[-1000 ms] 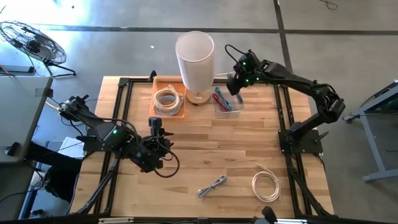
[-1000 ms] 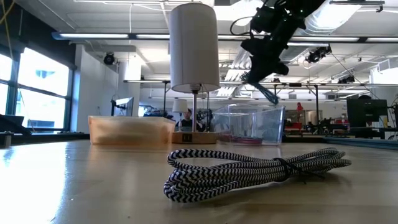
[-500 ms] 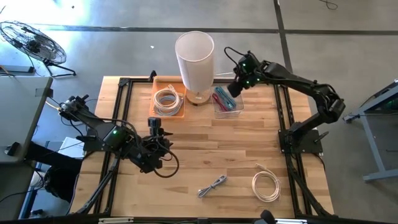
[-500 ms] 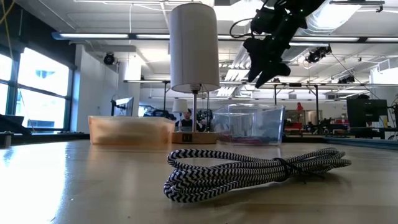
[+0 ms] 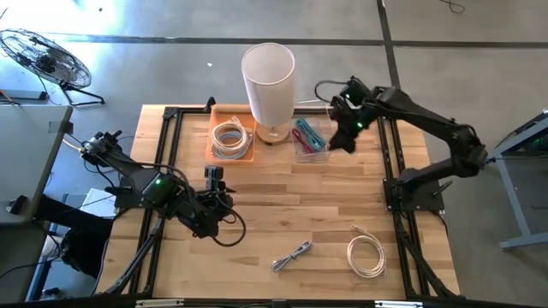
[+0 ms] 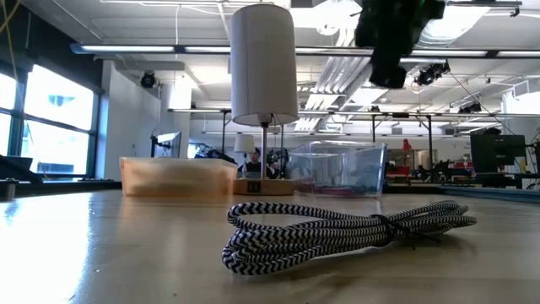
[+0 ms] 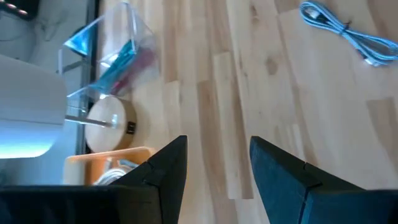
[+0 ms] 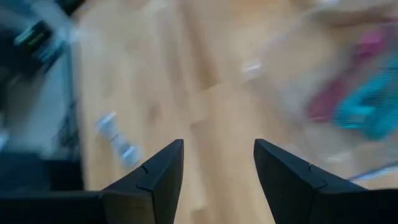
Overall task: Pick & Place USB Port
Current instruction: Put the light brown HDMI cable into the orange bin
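Note:
A black-and-white braided USB cable [image 5: 293,255] [image 6: 337,232] lies bundled on the table near the front edge, and a white coiled cable [image 5: 366,256] lies to its right. At the back, a clear container [image 5: 310,139] [image 7: 109,56] holds pink and teal cables. My right gripper [image 5: 344,141] [image 8: 217,168] hangs open just right of that container, well above the table, with nothing between its fingers. My left gripper [image 5: 212,174] [image 7: 217,165] stands open over the table's left middle, also with nothing in it.
A white lamp [image 5: 268,81] [image 6: 264,63] stands at the back centre between the clear container and an orange tray [image 5: 231,139] [image 6: 177,176] holding a white coiled cable. Black frame rails [image 5: 390,162] run along the table's left and right sides. Bare wood lies in the middle.
My right gripper has opened over the clear container and let go of a teal cable, which now lies in the container. It has then swung toward the table's right and near edges, turning at the wrist. My left gripper has stayed where it was.

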`<action>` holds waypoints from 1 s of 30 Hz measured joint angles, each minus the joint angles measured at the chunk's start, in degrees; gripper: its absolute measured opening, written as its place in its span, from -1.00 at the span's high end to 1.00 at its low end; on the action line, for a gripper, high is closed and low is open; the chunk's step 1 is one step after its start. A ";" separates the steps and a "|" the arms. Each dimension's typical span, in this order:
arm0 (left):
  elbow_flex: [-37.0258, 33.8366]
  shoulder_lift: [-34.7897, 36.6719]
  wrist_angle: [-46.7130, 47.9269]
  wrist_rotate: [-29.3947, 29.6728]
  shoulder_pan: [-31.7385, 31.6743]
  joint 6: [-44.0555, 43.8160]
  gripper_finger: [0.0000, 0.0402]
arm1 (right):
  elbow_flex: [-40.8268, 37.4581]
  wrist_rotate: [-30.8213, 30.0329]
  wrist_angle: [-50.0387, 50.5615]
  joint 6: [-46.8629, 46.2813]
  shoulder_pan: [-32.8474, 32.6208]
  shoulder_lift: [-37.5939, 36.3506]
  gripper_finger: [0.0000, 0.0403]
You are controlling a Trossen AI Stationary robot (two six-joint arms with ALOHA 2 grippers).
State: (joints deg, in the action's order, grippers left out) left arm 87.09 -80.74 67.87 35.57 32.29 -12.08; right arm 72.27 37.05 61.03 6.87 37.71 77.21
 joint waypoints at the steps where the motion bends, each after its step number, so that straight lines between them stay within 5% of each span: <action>1: 0.00 0.00 -0.02 -0.31 -0.02 0.01 0.16 | 0.00 0.98 2.02 1.82 -1.14 -1.48 0.07; 13: 0.00 -0.97 -0.85 -0.58 0.00 -3.20 0.16 | 0.00 -11.34 11.76 7.83 -23.04 -21.26 0.07; 21: 0.02 -2.90 -0.92 -3.43 0.00 -5.15 0.16 | 0.02 -16.08 12.40 -7.93 -39.08 -26.37 0.07; 30: 0.02 -3.47 -4.09 -5.25 0.01 -6.72 0.16 | 0.02 -29.40 13.44 -19.85 -58.71 -22.94 0.07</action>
State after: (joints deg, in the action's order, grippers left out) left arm 87.11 -84.21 63.78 30.33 32.30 -18.80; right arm 72.29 7.65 74.46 -12.99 -21.01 54.28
